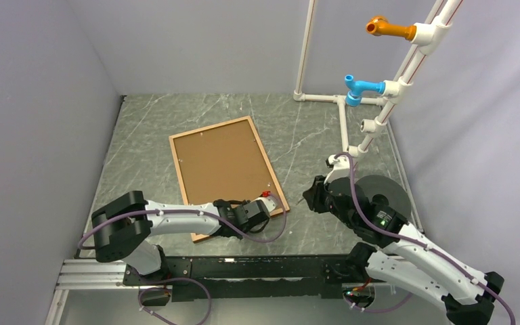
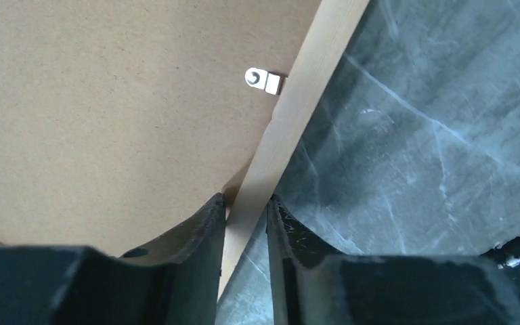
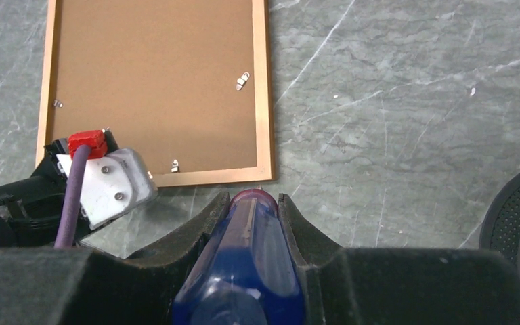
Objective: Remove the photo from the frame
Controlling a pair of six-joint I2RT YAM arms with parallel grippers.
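The frame (image 1: 268, 163) lies face down on the grey marble table, its thin light-wood moulding around the light-brown backing board (image 1: 220, 162). The photo's printed side is hidden underneath. Small metal clips (image 3: 242, 81) sit along the board's edge. My left gripper (image 1: 247, 218) is at the frame's near edge. In the left wrist view it (image 2: 247, 200) is shut on the moulding strip (image 2: 298, 101), with the board (image 2: 95, 101) to its left. My right gripper (image 1: 315, 196) hovers right of the frame. It (image 3: 254, 200) is shut on a blue screwdriver handle (image 3: 247, 264), near the frame's corner (image 3: 263, 88).
A white pipe rack stands at the back right with an orange fitting (image 1: 389, 28) and a blue fitting (image 1: 362, 88). A black round disc (image 1: 379, 189) lies at the right by the right arm. Grey walls close in the left, back and right sides.
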